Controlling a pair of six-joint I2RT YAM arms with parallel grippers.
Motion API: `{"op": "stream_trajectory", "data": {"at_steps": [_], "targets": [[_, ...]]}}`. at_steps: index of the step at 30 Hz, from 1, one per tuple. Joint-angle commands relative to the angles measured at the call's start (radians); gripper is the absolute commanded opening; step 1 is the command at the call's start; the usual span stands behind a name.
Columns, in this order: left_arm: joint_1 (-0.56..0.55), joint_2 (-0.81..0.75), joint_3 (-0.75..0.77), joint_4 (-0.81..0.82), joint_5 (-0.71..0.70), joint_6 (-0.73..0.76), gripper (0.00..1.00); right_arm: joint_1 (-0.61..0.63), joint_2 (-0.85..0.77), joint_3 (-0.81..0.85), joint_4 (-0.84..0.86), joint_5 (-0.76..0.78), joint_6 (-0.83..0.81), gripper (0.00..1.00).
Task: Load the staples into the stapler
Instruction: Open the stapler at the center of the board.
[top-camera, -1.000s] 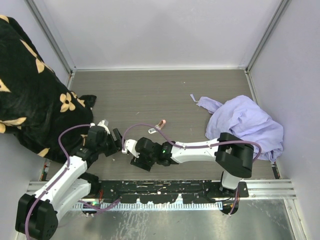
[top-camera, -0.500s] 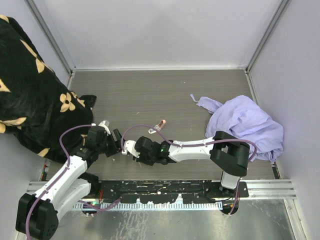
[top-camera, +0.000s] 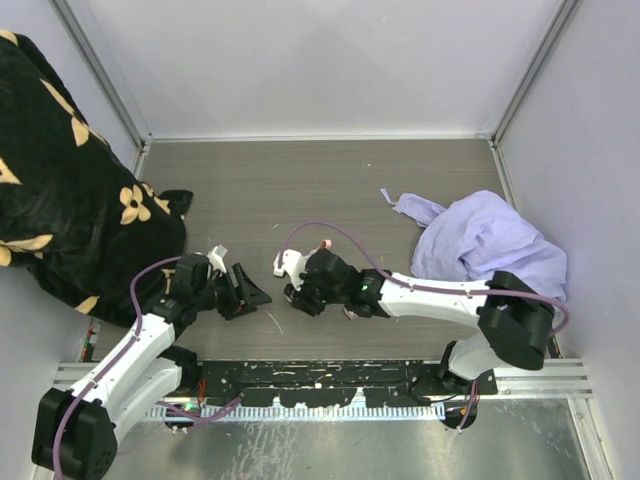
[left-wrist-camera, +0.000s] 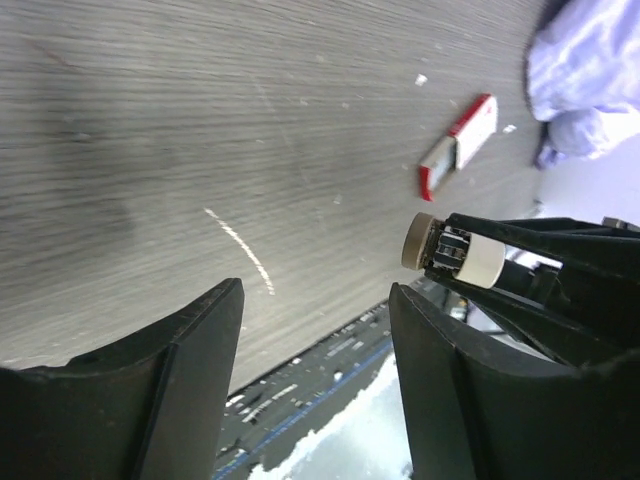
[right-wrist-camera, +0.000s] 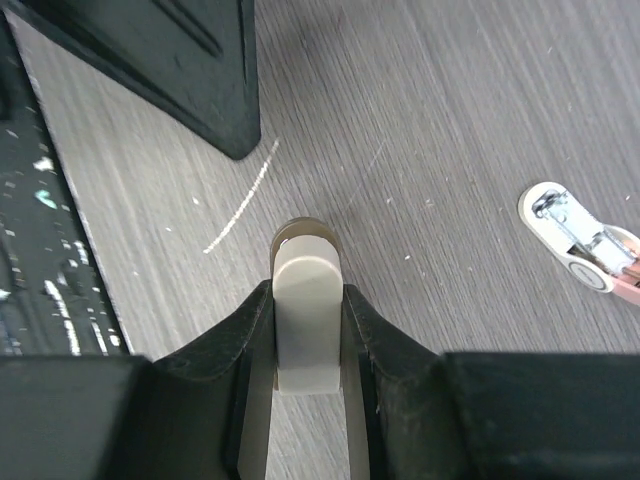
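Lilac cloth (left-wrist-camera: 590, 60) partly off-frame

The top camera hangs above and behind the arms and looks down on the table (top-camera: 330, 190) from far; the arm bases lie at 6 o'clock. The left wrist camera sits low and near. It looks almost flat over the boards between its own fingers (left-wrist-camera: 180, 390), and the right gripper (left-wrist-camera: 455, 250) comes in at 4 o'clock. The right wrist camera looks steeply down from very near, with a finger (right-wrist-camera: 190, 70) of the left gripper (top-camera: 246, 290) at 11 o'clock. All three views share the thin pale strip (right-wrist-camera: 243, 195). Both wrist views share the beige piece (right-wrist-camera: 305, 290).
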Motion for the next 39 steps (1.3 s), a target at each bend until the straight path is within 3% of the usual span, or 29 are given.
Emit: {"op": "stream_trajectory", "data": {"at_steps": [1, 13, 24, 39], "targets": [[0.004, -0.041, -0.009, 0.126, 0.176, -0.096, 0.61, -0.026, -0.112, -0.030, 0.144, -0.134, 0.071, 0.04], [0.008, -0.122, -0.047, 0.292, 0.257, -0.310, 0.49, -0.037, -0.188, -0.057, 0.177, -0.226, 0.117, 0.02], [0.008, -0.081, -0.029, 0.269, 0.315, -0.281, 0.33, -0.038, -0.200, -0.061, 0.184, -0.239, 0.126, 0.02], [0.008, -0.047, -0.024, 0.248, 0.378, -0.253, 0.31, -0.038, -0.183, -0.047, 0.192, -0.239, 0.126, 0.02]]}}
